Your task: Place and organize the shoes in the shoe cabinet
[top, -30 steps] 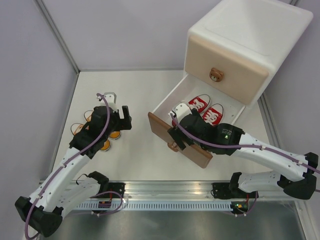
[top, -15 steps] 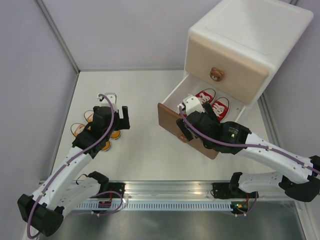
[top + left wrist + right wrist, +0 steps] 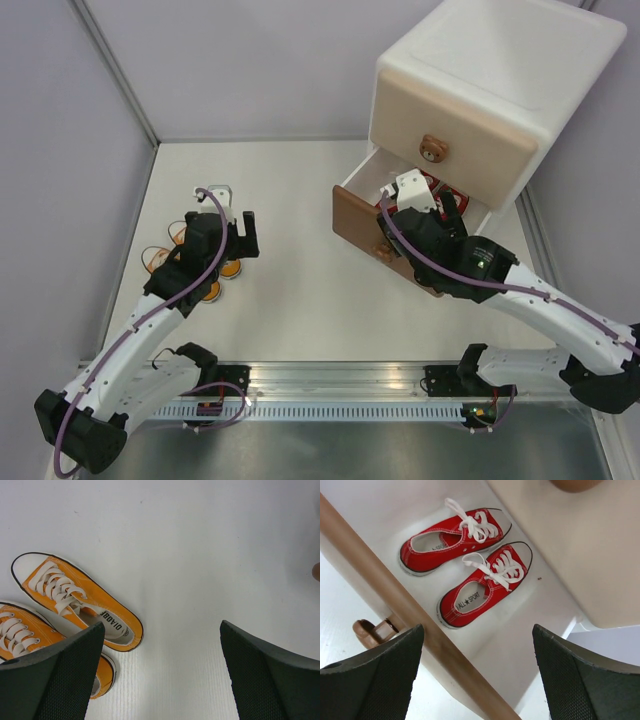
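Top view: the right gripper (image 3: 428,205) hangs wide and empty over the cabinet's (image 3: 500,70) half-open lower drawer (image 3: 358,215). The left gripper (image 3: 237,235), also spread and empty, hovers just past the orange pair (image 3: 157,258).

Left wrist: an orange shoe (image 3: 75,600) lies by the left finger, untouched.

Right wrist: the red pair (image 3: 485,582) sits directly below, inside the drawer.

Red looks stowed. Pushing the lower drawer further shut comes next; orange needs a lower, centred grasp, but the right arm blocks the drawer.

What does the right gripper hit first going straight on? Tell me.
Probably the cabinet above the open drawer: the right gripper, jaws open, points more level than down, over the shoes toward it, from just past the brown front. Depth is unclear; it might meet the drawer floor instead.
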You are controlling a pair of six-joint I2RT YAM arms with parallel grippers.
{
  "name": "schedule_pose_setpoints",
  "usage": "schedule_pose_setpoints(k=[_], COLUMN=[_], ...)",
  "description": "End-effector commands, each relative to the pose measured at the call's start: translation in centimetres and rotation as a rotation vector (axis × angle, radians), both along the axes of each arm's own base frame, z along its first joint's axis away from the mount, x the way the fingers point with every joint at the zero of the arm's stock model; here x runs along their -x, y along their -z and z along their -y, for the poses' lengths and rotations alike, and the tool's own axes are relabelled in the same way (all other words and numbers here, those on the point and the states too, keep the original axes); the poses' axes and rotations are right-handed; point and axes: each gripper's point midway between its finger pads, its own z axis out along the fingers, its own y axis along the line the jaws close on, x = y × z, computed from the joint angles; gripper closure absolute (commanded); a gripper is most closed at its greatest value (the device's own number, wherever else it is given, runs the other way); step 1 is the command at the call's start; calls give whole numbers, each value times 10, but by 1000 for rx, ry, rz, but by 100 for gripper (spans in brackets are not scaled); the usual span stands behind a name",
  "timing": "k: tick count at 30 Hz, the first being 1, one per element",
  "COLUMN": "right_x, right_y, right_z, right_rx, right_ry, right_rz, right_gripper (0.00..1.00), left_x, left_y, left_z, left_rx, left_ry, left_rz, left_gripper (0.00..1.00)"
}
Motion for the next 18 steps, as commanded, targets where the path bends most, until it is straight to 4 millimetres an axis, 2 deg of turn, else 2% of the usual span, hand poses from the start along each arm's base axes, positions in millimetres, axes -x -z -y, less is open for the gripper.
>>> schedule_pose_setpoints(k=[1,3,4,6,7,9,10,12,15,18], right_x=[-2,3,12,23,33,41,45,46,42,36], right_y=[-39,-41,-50,-54,-54,-51,-42,-31,-3,20], right_z=[5,-18,-40,-60,-79,-94,-106,-114,-126,-127], right_rx=[-112,-213,-317,-393,-440,-459,-453,-444,-399,-347], right_ry=[0,-126,-259,-385,-491,-568,-615,-635,-621,-583], right_rz=[93,71,61,44,11,-33,-83,-129,-209,-264], right_gripper=[8,9,9,9,8,9,9,9,8,8], left_x=[-5,-4,-4,-4,-4,-4,-4,-4,-4,-4], left_y=[-9,-9,-9,-9,-9,-8,-8,-8,-9,-8], left_z=[-5,-5,-6,-6,-6,-6,-6,-6,-7,-7], left_rx=[-21,-19,-21,-19,-20,-21,-21,-21,-21,-23], left_ry=[-13,-17,-18,-18,-18,-17,-18,-18,-23,-24], left_rz=[47,50,49,50,49,46,47,48,50,47], left_gripper=[2,2,2,2,2,2,3,3,3,3])
